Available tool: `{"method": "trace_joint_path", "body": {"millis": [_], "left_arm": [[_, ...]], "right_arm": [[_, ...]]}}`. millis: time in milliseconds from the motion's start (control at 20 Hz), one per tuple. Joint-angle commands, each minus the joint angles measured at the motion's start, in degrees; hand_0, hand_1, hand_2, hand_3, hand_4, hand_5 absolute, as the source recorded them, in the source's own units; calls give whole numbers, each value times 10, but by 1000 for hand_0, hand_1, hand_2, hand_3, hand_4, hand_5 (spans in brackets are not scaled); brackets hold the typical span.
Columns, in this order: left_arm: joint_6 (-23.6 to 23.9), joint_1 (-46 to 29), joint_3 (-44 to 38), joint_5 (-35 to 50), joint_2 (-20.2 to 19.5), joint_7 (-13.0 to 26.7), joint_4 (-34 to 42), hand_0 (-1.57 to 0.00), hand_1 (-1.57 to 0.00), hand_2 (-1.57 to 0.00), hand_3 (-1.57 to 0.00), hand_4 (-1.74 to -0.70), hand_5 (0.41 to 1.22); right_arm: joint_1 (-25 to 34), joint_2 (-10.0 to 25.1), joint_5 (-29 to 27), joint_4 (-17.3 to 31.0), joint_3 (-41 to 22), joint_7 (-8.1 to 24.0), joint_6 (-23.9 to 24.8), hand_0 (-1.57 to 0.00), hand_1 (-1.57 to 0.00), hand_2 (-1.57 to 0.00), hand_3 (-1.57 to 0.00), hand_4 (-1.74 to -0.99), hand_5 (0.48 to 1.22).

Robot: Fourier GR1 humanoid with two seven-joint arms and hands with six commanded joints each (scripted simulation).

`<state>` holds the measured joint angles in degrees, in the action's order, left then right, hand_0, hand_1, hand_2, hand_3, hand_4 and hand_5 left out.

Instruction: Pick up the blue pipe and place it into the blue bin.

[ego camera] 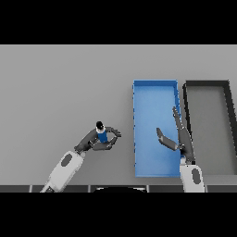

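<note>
Blue pipe [102,135] upright at table's 7 o'clock, pinched by left hand [95,141]; blue bin [155,127] at its 3 o'clock. Right hand [178,139] spread above bin; black bin [209,127] beside, 3 o'clock.

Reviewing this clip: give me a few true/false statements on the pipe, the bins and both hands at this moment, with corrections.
1. The left hand is curled round the blue pipe. True.
2. The blue pipe already lies in the blue bin. False: it is left of the bin, in the left hand.
3. The right hand is open, over the blue bin's right side. True.
4. The dark bin stands left of the blue bin. False: it stands to its right.
</note>
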<state>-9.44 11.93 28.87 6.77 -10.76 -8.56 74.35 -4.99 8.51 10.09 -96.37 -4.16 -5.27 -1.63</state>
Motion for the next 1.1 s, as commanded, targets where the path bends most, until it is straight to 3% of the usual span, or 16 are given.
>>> {"method": "trace_joint_path", "body": {"millis": [0,150,350,650,1050], "left_arm": [[7,-6,2,-4,1,-1,4,-602,-752,-865,-908,-1439,910],[9,-14,12,-10,7,-11,9,-1075,-1151,-1210,-1194,-1580,1062],[27,-17,18,-34,12,-26,21,-1368,-1399,-1423,-1417,-1501,1156],[23,-3,6,-29,28,-41,80,-1518,-1526,-1532,-1531,-1469,1204],[-6,29,4,-23,40,30,162,-1562,-1563,-1564,-1564,-1467,1218]], "right_arm": [[-5,-2,2,0,-2,-7,1,1,1,1,1,-1219,657],[-4,-4,-4,2,-1,-9,-2,1,1,1,1,-1233,660],[8,-2,-9,4,1,7,-5,1,1,1,1,-1221,638],[5,-10,-1,9,-4,5,-1,1,1,1,1,-1226,636],[5,-2,11,3,-5,0,2,1,1,1,1,-1161,644]]}}
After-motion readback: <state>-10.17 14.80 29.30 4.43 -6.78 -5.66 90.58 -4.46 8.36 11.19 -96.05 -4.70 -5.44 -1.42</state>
